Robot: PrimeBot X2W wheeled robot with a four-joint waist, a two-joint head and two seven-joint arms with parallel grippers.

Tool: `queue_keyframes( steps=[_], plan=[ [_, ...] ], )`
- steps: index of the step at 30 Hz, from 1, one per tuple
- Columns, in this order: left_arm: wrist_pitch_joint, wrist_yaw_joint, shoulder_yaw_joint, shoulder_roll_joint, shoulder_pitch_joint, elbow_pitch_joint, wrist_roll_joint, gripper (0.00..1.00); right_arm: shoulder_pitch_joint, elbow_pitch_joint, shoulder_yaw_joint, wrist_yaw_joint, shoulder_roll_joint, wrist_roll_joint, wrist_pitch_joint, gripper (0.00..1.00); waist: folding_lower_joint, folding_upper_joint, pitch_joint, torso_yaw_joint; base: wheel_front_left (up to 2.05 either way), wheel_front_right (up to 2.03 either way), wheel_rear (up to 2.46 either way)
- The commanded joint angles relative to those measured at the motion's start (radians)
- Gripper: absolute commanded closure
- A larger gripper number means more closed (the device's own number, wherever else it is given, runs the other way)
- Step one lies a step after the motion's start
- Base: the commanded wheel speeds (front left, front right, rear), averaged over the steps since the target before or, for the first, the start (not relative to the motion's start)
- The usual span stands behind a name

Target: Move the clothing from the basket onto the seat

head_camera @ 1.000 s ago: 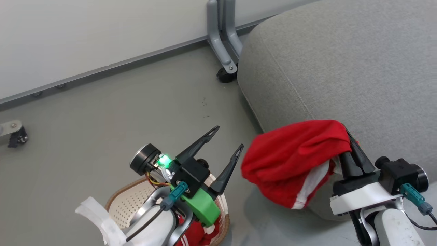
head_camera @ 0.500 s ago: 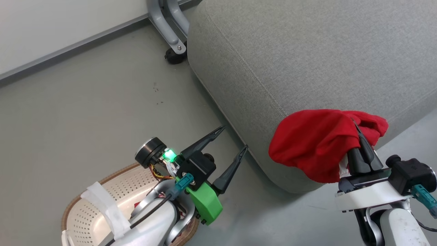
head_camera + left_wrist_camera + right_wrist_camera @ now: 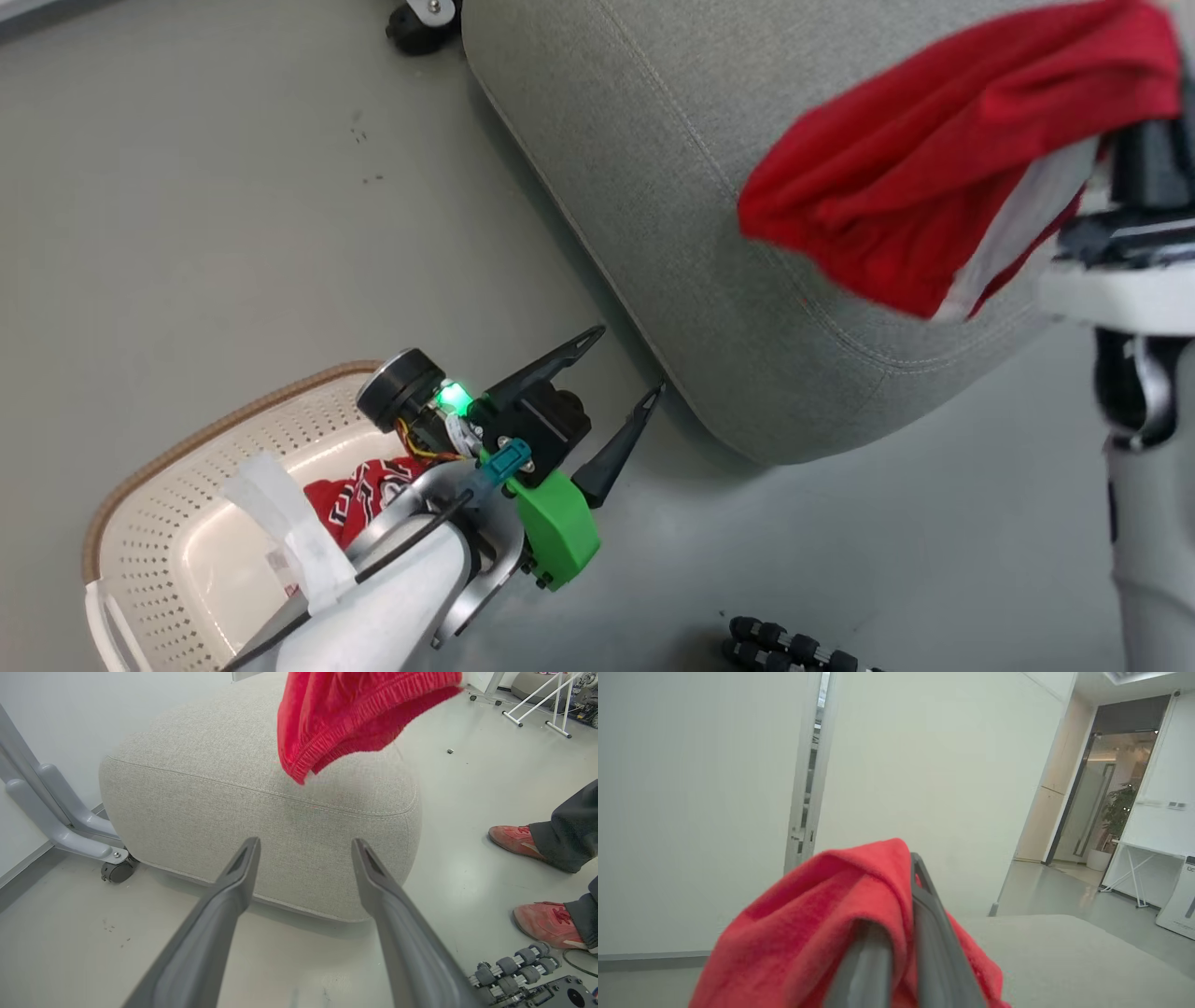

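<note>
Above the grey seat (image 3: 653, 187), right pincer (image 3: 906, 905), held high, clamps red clothing (image 3: 915, 168); left pincer (image 3: 306, 841) spread, low.

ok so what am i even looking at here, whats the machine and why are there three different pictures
It's a wheeled robot with two arms, each ending in a two-finger gripper. The picture looking down is from a camera on its head; the other two are from cameras on its wrists, looking along each gripper's fingers. On the floor stands a cream perforated basket with a lettered red jersey inside, beside a big grey seat. The right gripper is shut on a plain red garment with a white band, held up over the seat. The left gripper is open and empty. The left wrist picture also catches a person's red shoes.
</note>
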Motion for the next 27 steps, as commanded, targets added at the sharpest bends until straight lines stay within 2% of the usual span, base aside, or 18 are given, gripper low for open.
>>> queue_keyframes(
  steps=[1, 7, 12, 19, 25, 26, 27],
  plan=[
    [0.013, 0.002, -0.001, 0.011, -0.034, -0.016, 0.017, 0.0, -0.065, -0.004, -0.027, -0.002, -0.023, 0.0, -0.002, 1.0, -0.0001, 0.0, 0.131, 0.04, 0.0, 0.0, 0.0],
    [0.069, -0.003, -0.005, 0.031, -0.103, -0.078, 0.037, 0.0, -0.285, 0.008, -0.163, -0.002, -0.117, -0.048, -0.001, 1.0, -0.0001, 0.0, 0.293, 0.112, 0.0, 0.0, 0.0],
    [0.087, -0.008, -0.016, 0.034, -0.144, -0.11, 0.051, 0.0, -0.355, 0.085, -0.256, -0.002, -0.159, -0.108, -0.001, 1.0, -0.0001, 0.0, 0.389, 0.157, 0.0, 0.0, 0.0],
    [0.074, -0.011, -0.024, 0.035, -0.168, -0.112, 0.055, 0.0, -0.348, 0.315, -0.415, -0.002, -0.148, -0.209, -0.001, 1.0, -0.0001, 0.0, 0.446, 0.194, 0.0, 0.0, 0.0],
    [0.05, -0.005, -0.029, 0.048, -0.176, -0.084, 0.069, 0.0, -0.346, 0.416, -0.533, -0.002, -0.094, -0.336, -0.001, 1.0, -0.0001, 0.0, 0.433, 0.199, 0.0, 0.0, 0.0],
    [0.043, -0.004, -0.029, 0.043, -0.175, -0.079, 0.064, 0.0, -0.345, 0.427, -0.551, -0.002, -0.09, -0.351, -0.001, 0.62, -0.0001, 0.0, 0.428, 0.2, 0.0, 0.0, 0.0],
    [0.037, -0.002, -0.031, 0.039, -0.177, -0.072, 0.063, 0.0, -0.338, 0.432, -0.569, -0.002, -0.083, -0.374, -0.001, 0.0, -0.0001, 0.0, 0.418, 0.202, 0.0, 0.0, 0.0]
  ],
)
